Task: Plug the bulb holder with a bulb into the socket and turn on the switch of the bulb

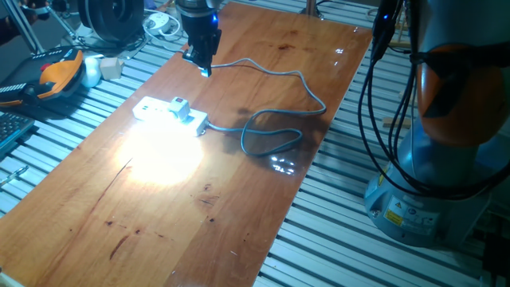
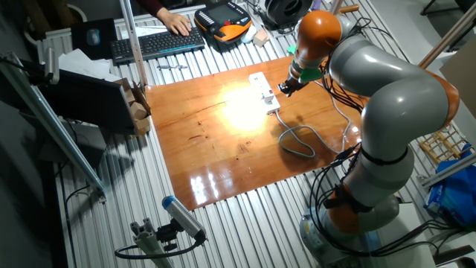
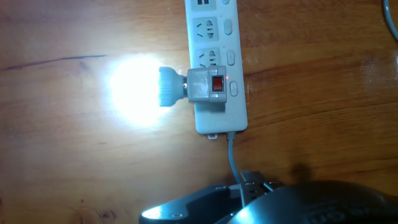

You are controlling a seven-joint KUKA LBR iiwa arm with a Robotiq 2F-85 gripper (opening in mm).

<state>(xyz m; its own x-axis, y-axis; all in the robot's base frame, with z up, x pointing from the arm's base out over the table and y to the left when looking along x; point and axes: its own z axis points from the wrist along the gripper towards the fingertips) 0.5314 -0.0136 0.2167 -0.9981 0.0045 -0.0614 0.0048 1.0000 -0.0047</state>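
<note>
We see a dim room, and the lit bulb [image 3: 134,90] burns out to pure white in the hand view, its glow flooding the table [image 1: 239,199] around it. Small glare spots glint on the varnish at the table's far edge. A blue light shines at the pincer [image 1: 205,70]. The dark hand-view foreground sits blurred.

The arm [image 2: 387,97] has rounded grey segments with orange joints, black cables along its side, a yellow sticker on its base [image 1: 396,211], and a dark gripper [image 1: 201,49] lit blue.
</note>
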